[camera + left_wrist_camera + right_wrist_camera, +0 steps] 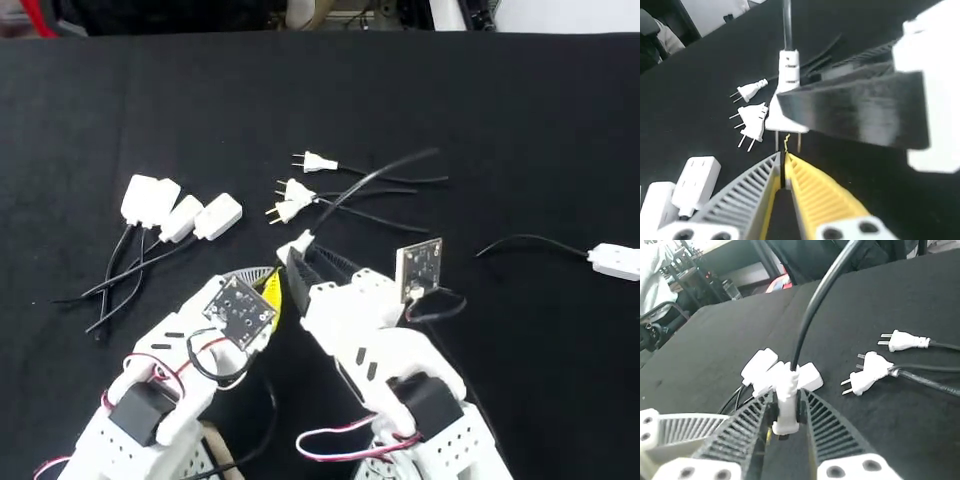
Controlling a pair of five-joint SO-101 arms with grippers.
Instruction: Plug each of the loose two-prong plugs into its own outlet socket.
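My right gripper [297, 252] is shut on a white two-prong plug [784, 401], held well above the table with its black cable [815, 305] rising away. Its prongs [799, 142] point down, right in front of my left gripper [784, 159], which is shut with nothing in it. Three loose white plugs lie beyond: one [315, 161] farthest, and a pair [290, 189] [284, 211] side by side. A cluster of white outlet sockets [180, 210] lies at the left, with black cords trailing toward me. The sockets [785, 371] also sit behind the held plug.
Another white socket [616, 260] with a black cord lies at the right edge of the black table [520, 120]. Black cables [390, 185] from the loose plugs run right across the middle. The two arms stand close together at the front.
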